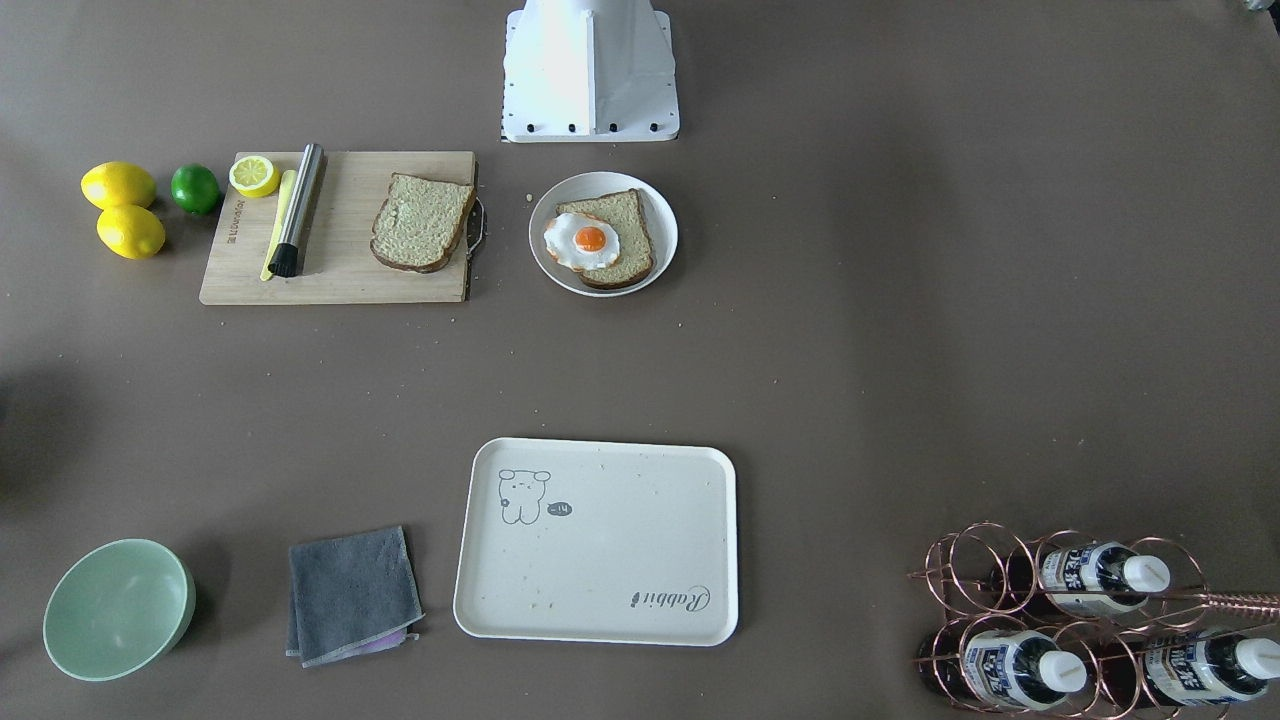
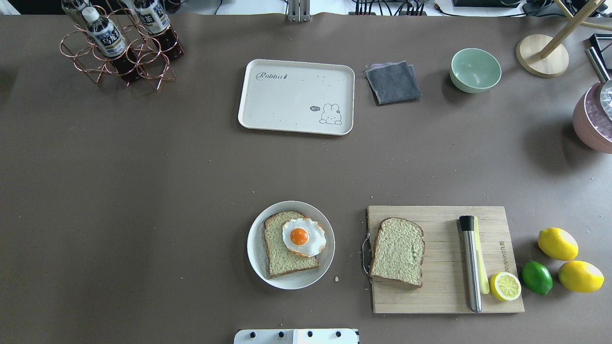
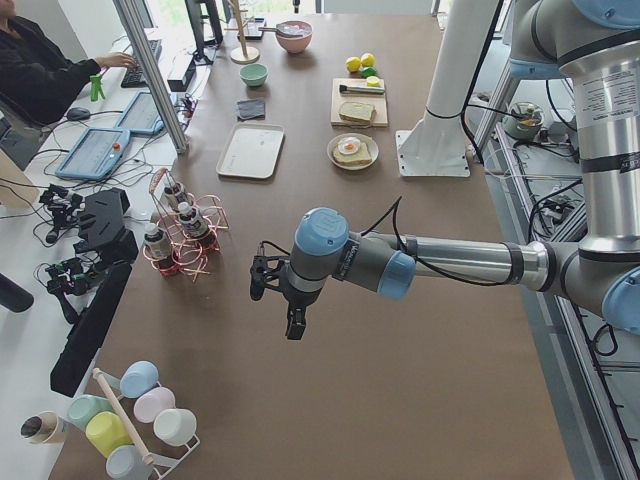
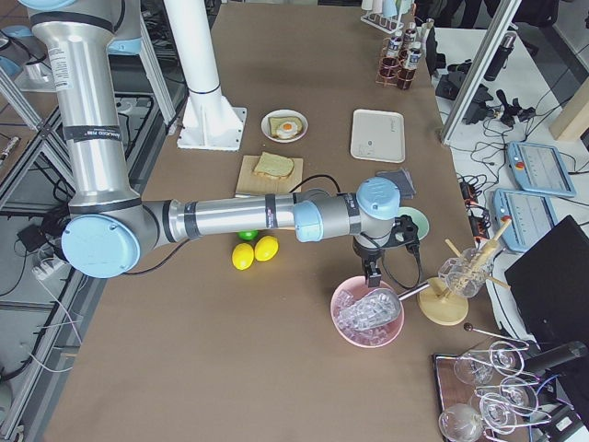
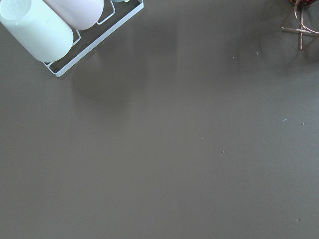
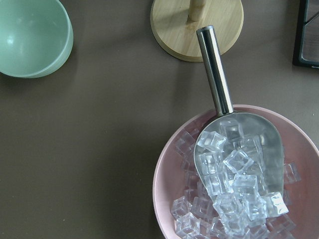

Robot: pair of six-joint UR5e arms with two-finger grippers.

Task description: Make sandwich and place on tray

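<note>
Lower centre, egg overhangs bread; capping could shove it off. Left pincer, right pincer: cannot tell if clenched

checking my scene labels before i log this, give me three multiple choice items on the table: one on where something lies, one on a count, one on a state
1. Where does the loose square slice of wholegrain bread lie?
A) on the rectangular wooden cutting board
B) on the cream plastic tray
C) in the pale green bowl

2. How many whole yellow lemons sit beside that board?
A) one
B) two
C) four

3. What state is the white-and-orange fried egg on the small round white plate in?
A) uncovered, lying on one brown-crusted bread slice
B) covered by a second slice
C) lying straight on the plate with no bread

Answers:
1 A: the loose slice rests on the board, at its handle end.
2 B: two whole ones show off the board's far end.
3 A: yolk and white show in full on top of the slice.
</note>
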